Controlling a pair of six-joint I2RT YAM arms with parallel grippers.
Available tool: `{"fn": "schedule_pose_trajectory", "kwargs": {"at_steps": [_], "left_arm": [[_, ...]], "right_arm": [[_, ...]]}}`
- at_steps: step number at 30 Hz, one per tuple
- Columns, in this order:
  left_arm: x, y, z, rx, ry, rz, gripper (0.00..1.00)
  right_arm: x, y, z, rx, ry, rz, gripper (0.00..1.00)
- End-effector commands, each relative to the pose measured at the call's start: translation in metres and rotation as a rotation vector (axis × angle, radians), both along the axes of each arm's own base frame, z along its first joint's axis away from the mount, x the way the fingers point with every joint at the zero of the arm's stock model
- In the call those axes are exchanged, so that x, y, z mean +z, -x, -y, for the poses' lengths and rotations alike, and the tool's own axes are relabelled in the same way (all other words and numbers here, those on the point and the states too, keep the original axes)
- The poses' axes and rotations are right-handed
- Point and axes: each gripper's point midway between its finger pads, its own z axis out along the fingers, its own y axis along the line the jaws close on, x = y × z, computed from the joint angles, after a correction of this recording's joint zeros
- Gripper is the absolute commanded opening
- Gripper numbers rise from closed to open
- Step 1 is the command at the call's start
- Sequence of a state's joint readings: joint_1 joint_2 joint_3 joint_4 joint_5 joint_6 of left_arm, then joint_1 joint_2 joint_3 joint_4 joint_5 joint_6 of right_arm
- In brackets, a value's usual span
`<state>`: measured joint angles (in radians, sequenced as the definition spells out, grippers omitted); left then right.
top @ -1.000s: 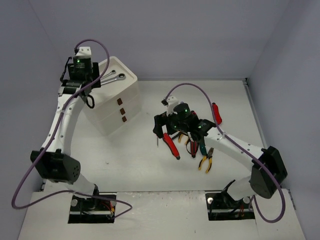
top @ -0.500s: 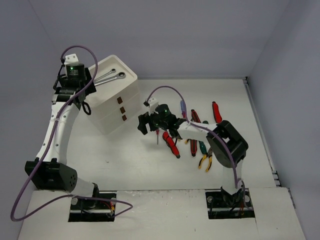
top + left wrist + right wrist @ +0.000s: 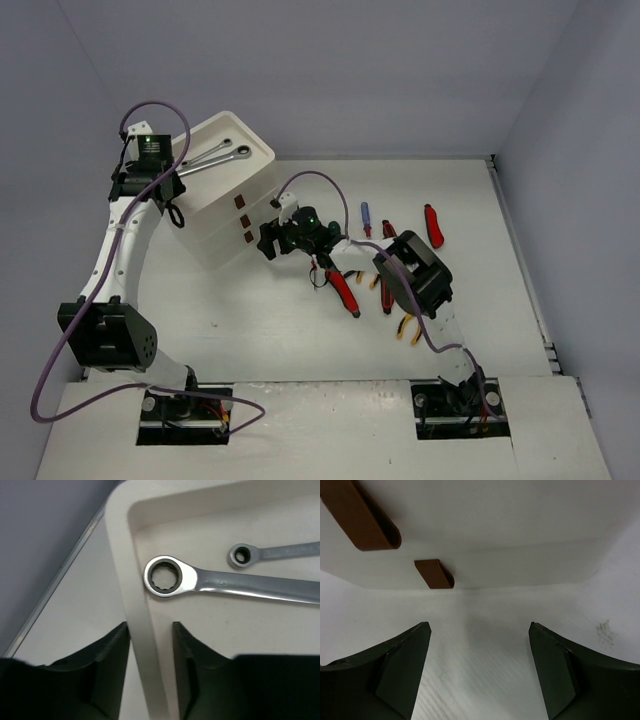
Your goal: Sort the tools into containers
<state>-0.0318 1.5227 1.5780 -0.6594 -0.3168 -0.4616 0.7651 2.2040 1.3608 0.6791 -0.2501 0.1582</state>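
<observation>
The white drawer box (image 3: 222, 215) stands at the back left, with three brown handle tabs (image 3: 245, 220) on its front. Two silver ratchet wrenches (image 3: 215, 158) lie in its top tray; they also show in the left wrist view (image 3: 240, 582). My left gripper (image 3: 170, 188) is closing on the tray's rim (image 3: 142, 645), one finger on each side. My right gripper (image 3: 268, 240) is open and empty, low over the table just in front of the drawers. Its wrist view shows two tabs (image 3: 435, 573) ahead of the gripper (image 3: 479, 626). Pliers and screwdrivers (image 3: 345, 290) lie at the centre right.
A blue screwdriver (image 3: 366, 218) and a red-handled cutter (image 3: 433, 225) lie behind the tool pile. Yellow-black pliers (image 3: 405, 328) lie under the right arm. Grey walls close in the table on three sides.
My right gripper has moved left from over the tool pile to the front of the drawers. My left gripper has shifted slightly down along the tray's left edge.
</observation>
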Motion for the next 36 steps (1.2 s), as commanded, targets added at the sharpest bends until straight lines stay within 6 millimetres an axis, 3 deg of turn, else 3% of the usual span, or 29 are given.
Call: {"fn": "schedule_pose_trajectory", "kwargs": {"at_steps": [1, 5, 6, 13, 21, 36], "left_arm": [[0.016, -0.006, -0.002, 0.036, 0.057, 0.083, 0.25], [0.013, -0.003, -0.003, 0.043, 0.073, 0.081, 0.01], [0.014, -0.003, -0.002, 0.041, 0.080, 0.083, 0.00], [0.015, 0.000, 0.003, 0.043, 0.123, 0.098, 0.00], [0.005, 0.001, 0.011, 0.084, 0.208, 0.105, 0.00], [-0.002, 0.005, 0.017, 0.103, 0.269, 0.103, 0.00]], "right_arm": [[0.053, -0.021, -0.031, -0.006, -0.123, 0.145, 0.76], [0.049, -0.024, -0.041, -0.016, -0.124, 0.159, 0.74], [0.049, -0.024, -0.043, -0.018, -0.125, 0.161, 0.74], [0.052, -0.020, -0.066, -0.003, -0.144, 0.185, 0.70], [0.061, -0.014, -0.079, -0.030, -0.158, 0.211, 0.67], [0.089, -0.023, -0.075, -0.118, -0.178, 0.274, 0.58]]}}
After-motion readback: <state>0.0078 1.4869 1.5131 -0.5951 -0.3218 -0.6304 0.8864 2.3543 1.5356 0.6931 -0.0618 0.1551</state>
